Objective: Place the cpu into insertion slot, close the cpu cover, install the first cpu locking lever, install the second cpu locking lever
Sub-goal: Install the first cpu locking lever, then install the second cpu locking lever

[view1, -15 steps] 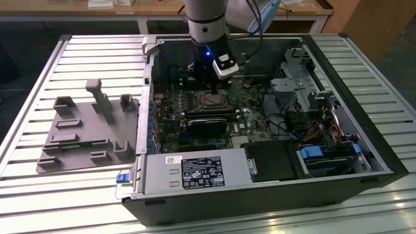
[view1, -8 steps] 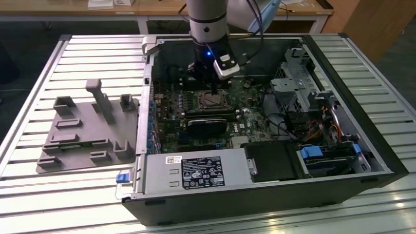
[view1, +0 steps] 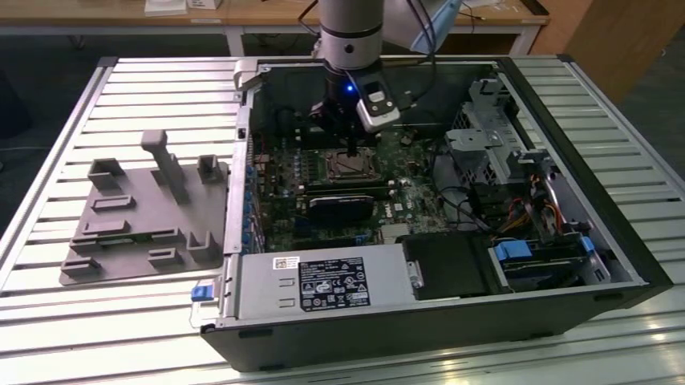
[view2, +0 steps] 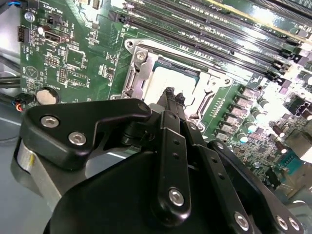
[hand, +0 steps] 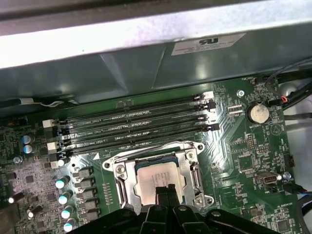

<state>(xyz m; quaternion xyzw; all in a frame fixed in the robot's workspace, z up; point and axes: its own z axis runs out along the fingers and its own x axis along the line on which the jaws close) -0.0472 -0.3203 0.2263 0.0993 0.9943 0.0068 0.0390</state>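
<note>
my end effector (hand: 165, 191) is down inside the open computer case (view1: 599, 265), fingertips drawn together to a narrow point right over the cpu (hand: 156, 176), nothing gripped between them as far as i can see. cpu is already seated in the insertion slot (hand: 127, 192), silvery top showing through the cut-out. the cpu cover (hand: 191, 161) looks down flat around the chip, frame edges on all visible sides, so placing and closing read as done. my tips sit at or just above the chip's near edge; whether they touch i can't tell. in the second wrist view the tips (view2: 171, 97) are over the bright chip (view2: 168, 78) with the cover frame (view2: 136, 73) beside them. i judge the lever work is the step in hand. to do it well: stay off the chip top, push low and along the frame side, keep clear of the long memory slots (hand: 136, 122) just beside the socket. levers themselves i can't make out clearly.
</note>
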